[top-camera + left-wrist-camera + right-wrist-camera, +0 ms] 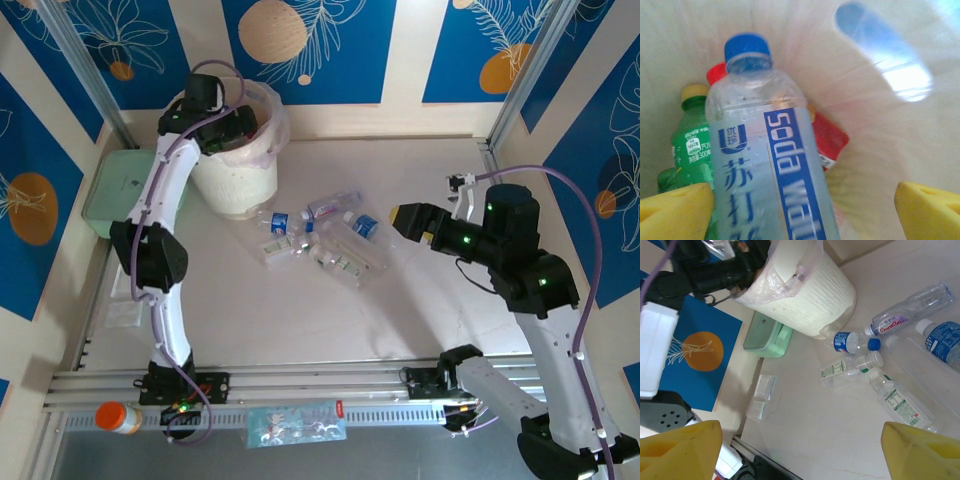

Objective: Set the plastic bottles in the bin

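left pincer gaping around a soda bottle inside the bin

the pale table (pixel 300 320) is carrying everything. the left arm (pixel 160 230) is reaching over the rim of the cream bin (pixel 240 185), which is standing at the table's far left, just beside the flat green box (pixel 115 190). the right arm (pixel 520 250) is hanging over the table's right side, and the right gripper (pixel 800 452) is spreading wide on nothing. a loose cluster of clear bottles (pixel 320 235) is lying on the table between bin and right arm. inside the bin, the left gripper (pixel 802 212) is standing wide around a clear soda water bottle (pixel 765 165), one yellow finger (pixel 675 210) just beside it, the other well apart. a green bottle (pixel 690 145) and a red-capped container (pixel 827 137) are lying behind it
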Robot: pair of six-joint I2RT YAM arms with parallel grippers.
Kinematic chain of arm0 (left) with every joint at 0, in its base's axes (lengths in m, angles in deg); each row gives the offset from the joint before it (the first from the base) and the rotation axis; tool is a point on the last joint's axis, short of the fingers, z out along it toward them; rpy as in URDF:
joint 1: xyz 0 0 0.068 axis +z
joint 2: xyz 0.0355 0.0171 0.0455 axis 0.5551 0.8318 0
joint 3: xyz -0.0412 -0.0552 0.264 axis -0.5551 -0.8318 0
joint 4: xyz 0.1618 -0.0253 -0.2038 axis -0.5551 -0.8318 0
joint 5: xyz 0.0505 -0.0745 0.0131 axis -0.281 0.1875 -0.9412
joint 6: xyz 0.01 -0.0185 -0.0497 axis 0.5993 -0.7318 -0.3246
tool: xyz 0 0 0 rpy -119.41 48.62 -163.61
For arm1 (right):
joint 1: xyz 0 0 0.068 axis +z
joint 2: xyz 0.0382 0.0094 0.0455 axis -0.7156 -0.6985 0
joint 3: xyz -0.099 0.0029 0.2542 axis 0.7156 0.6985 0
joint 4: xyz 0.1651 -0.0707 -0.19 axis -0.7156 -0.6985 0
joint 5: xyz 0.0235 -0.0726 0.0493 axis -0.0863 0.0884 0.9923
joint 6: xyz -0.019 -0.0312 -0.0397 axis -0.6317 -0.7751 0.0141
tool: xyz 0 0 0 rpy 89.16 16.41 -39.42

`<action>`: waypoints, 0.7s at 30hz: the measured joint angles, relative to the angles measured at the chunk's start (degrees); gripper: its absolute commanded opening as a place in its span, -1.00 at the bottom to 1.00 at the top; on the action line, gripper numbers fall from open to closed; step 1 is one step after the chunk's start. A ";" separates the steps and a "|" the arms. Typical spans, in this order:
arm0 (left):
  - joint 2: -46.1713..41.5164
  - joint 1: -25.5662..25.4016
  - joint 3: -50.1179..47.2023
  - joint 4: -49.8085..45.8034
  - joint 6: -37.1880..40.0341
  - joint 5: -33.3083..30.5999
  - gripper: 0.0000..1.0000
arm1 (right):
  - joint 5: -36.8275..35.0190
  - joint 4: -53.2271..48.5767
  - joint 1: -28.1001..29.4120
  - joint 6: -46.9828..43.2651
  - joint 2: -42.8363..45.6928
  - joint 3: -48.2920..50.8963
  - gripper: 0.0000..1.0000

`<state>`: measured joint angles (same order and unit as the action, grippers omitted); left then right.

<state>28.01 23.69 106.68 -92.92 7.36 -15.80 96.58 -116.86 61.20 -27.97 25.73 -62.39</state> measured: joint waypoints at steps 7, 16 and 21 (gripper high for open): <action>-19.06 -0.72 -15.04 6.82 -3.78 2.43 0.80 | 0.07 1.14 0.02 1.09 -1.09 0.15 0.65; -37.79 -6.99 -34.40 12.02 -3.65 5.05 0.75 | -0.81 1.49 7.15 0.33 -8.04 0.42 0.64; -47.23 -13.57 -46.36 12.76 -3.67 7.10 0.75 | -8.13 -3.69 18.53 -6.67 -17.94 -3.69 0.65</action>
<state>-19.22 10.12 60.32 -80.16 3.69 -8.69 88.45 -120.55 79.74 -34.64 7.78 -66.08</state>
